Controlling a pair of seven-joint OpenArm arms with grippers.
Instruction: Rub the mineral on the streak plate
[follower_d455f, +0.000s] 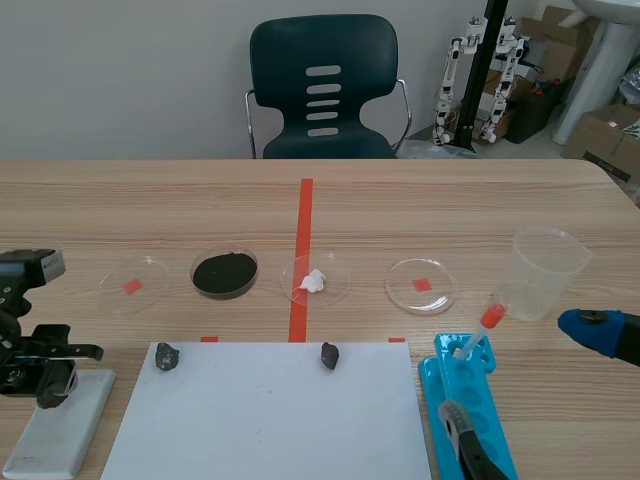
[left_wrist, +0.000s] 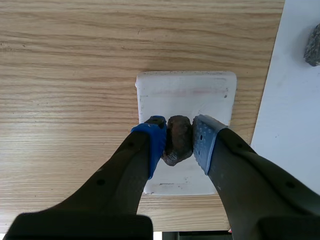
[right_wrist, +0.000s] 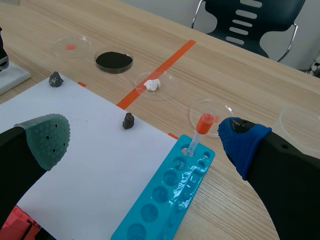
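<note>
One dark lumpy mineral (left_wrist: 177, 141) is clamped in the left gripper (left_wrist: 178, 136) over the white rectangular streak plate (left_wrist: 186, 94), lower left of the scene view. The right gripper (right_wrist: 145, 135) hangs open, empty. Hard pressing could shove the loose plate.

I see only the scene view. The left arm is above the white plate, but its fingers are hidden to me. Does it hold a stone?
Observer: Yes, the left gripper is shut on a dark stone.
Operator: Do you see some mark under it?
Observer: A faint reddish line crosses the white plate ahead of the stone.
Operator: And the other arm?
Observer: The right gripper is open, with nothing between its fingers.
</note>
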